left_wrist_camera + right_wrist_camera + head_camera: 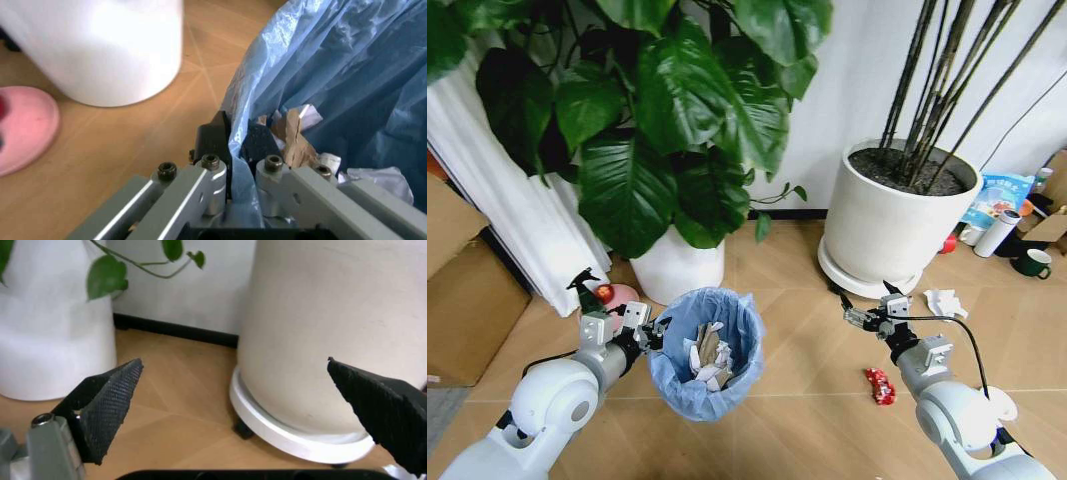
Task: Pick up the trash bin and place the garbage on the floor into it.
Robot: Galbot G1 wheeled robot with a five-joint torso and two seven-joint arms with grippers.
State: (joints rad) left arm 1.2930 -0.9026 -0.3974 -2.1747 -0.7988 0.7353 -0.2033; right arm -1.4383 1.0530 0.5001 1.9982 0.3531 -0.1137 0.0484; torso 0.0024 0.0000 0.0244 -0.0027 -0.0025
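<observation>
Meanwhile the left gripper (655, 330) is pinching the bag-lined rim of the trash bin (717, 345), held up left of the big white pot (895, 215) and already part-filled with paper. Further right, the right gripper (872, 308) hovers spread wide before that pot. A red wrapper (880, 385) lies on the floor (802, 400) nearest the right arm, its length running away from the pot.

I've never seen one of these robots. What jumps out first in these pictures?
The trash bin, lined with a light-blue bag and holding paper scraps, hangs front and centre, its rim pinched by the left gripper. Behind it stand two big white plant pots. The right gripper hovers open near a red wrapper on the floor.
</observation>
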